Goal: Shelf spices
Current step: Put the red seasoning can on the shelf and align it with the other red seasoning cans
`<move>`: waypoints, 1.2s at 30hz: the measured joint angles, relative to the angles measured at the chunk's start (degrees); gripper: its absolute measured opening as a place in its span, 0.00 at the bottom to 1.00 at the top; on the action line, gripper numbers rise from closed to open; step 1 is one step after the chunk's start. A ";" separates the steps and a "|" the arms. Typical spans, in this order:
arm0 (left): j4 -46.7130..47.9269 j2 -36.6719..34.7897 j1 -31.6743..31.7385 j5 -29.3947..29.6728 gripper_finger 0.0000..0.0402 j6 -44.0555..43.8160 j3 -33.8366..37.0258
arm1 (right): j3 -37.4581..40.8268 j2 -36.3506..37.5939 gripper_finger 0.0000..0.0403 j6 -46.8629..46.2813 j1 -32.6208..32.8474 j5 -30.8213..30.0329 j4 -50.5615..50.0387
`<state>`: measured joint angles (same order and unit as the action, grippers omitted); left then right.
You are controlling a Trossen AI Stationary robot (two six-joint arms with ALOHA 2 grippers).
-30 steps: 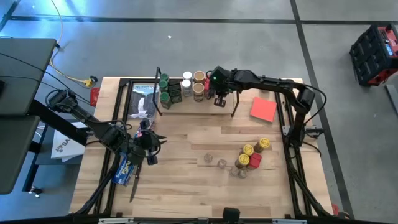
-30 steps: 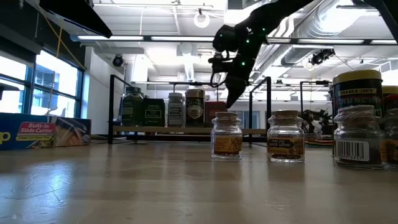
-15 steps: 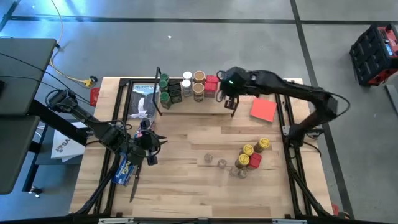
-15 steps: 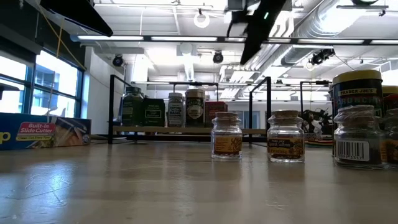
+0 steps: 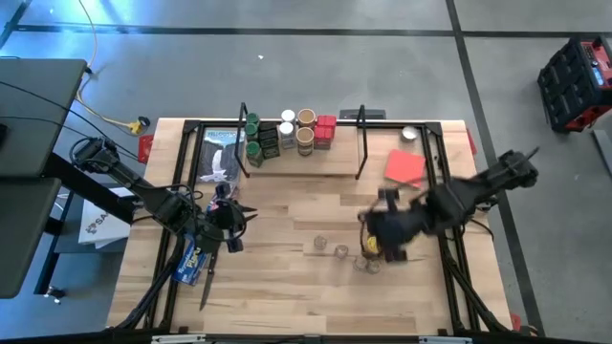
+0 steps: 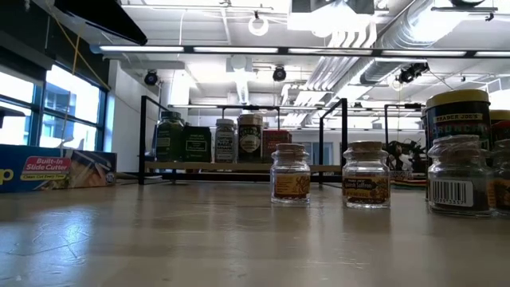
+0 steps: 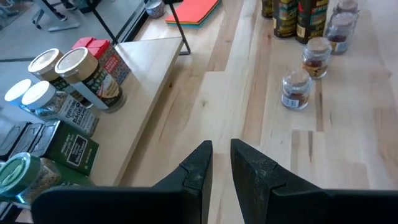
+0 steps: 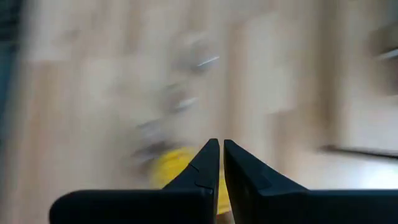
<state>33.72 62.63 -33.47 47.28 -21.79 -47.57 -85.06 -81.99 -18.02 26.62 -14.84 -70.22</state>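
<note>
The shelf (image 5: 337,159) stands at the table's far middle. Several spices rest on the left part of its board: green-lidded jars (image 5: 252,126), white- and tan-lidded jars (image 5: 304,118) and a red tin (image 5: 325,130). More spices stand right of centre: a yellow-lidded jar (image 8: 177,168) and four tiny clear jars (image 5: 341,251). My right gripper (image 5: 377,239) hovers shut and blurred over that group, holding nothing. My left gripper (image 7: 221,152) waits at the left, its fingers close together and empty.
A long blue plastic-wrap box (image 6: 48,171) lies at the table's left edge, beside my left arm. A flat red card (image 5: 405,168) lies to the right of the shelf. The shelf's right end and the table's near middle are bare wood.
My right gripper has left the shelf. It rose out of the low view and swung fast toward the table's near right. It now hangs over the jar group and has stayed shut. The red tin stays on the shelf, where the gripper had been.
</note>
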 joint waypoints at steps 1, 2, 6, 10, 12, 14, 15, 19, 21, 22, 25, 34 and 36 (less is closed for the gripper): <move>-0.47 0.00 0.00 0.01 0.13 0.19 0.00 | 0.01 -0.50 0.04 -2.65 1.73 2.65 -0.39; -0.83 0.00 0.01 0.00 0.13 0.71 0.00 | 0.01 -1.00 0.04 -5.19 3.38 4.37 -0.78; -1.05 -0.02 0.02 0.01 0.13 1.41 0.00 | 0.01 -3.69 0.07 -12.38 8.35 8.10 -1.89; -1.08 -0.01 0.02 0.01 0.13 1.41 0.00 | 0.03 -7.10 0.20 -12.82 11.06 10.85 -4.81; -1.09 0.00 0.02 0.01 0.13 1.41 0.00 | 0.03 -9.12 0.28 -9.80 11.91 11.49 -6.95; -1.07 -0.02 0.02 0.01 0.13 1.43 0.00 | 0.05 -10.96 0.36 -5.42 12.30 11.92 -9.00; -1.07 -0.01 0.02 0.01 0.13 1.43 0.00 | 0.05 -11.83 0.40 -2.82 12.30 12.05 -10.00; -1.07 0.00 0.02 0.01 0.13 1.43 0.00 | 0.05 -14.84 0.53 6.53 10.97 12.34 -12.26; -1.05 0.00 0.02 0.01 0.13 1.42 0.00 | 0.05 -15.98 0.58 10.88 9.90 12.32 -12.32; -1.05 0.00 0.02 -0.05 0.13 1.41 0.00 | 0.06 -16.40 0.60 12.87 9.44 12.32 -12.35; -1.05 -0.01 0.02 -0.18 0.13 1.07 0.00 | 1.51 -16.70 0.65 18.04 8.27 12.34 -11.96; -1.04 -0.02 0.00 -0.50 0.13 1.03 0.00 | 9.98 -16.57 0.69 26.05 7.93 14.84 -7.28; -1.05 0.00 0.00 -0.52 0.13 1.02 0.00 | 11.35 -16.57 0.69 26.82 7.90 12.90 -6.52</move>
<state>32.67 62.63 -33.47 46.76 -20.78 -47.57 -73.71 -98.56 8.80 34.52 -1.95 -76.75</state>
